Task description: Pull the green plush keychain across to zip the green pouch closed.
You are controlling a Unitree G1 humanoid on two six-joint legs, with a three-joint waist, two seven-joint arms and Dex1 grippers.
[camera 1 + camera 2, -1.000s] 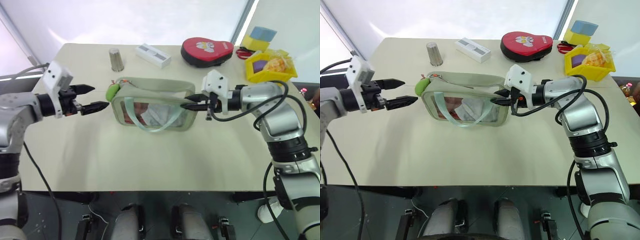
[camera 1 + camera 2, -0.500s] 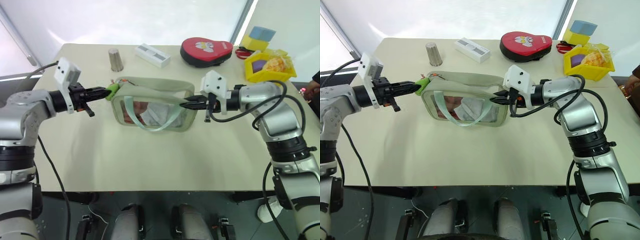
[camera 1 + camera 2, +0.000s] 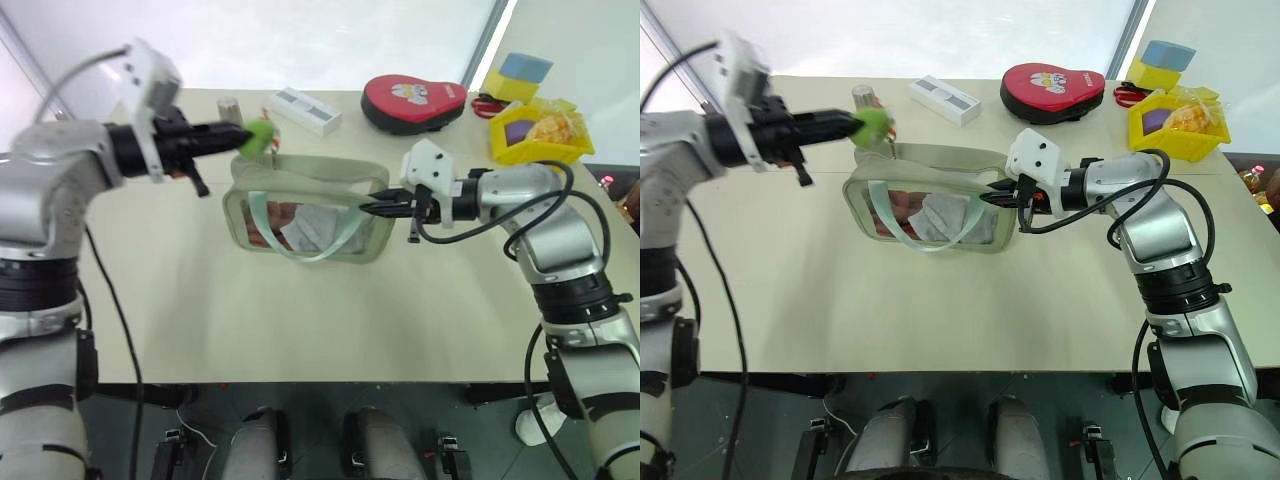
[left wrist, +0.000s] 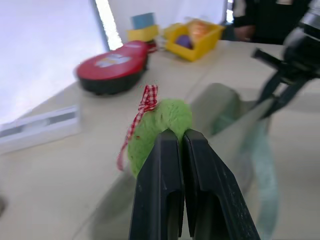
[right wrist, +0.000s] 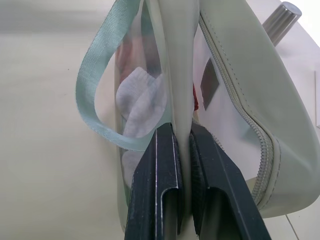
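The right gripper (image 3: 384, 207) pinches the right end of the green pouch (image 3: 305, 210), which lies mid-tabletop, pale sage and still gaping. Farther off, the left gripper (image 3: 242, 137) clamps the fuzzy lime green plush keychain (image 3: 259, 138). Zipping has begun; the next move likely lets it go.

Zipper pull under green plush keychain (image 4: 162, 125) hidden; metal cup (image 5: 281, 20) cut off.

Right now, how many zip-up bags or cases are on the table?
1: the green pouch at the table's middle.
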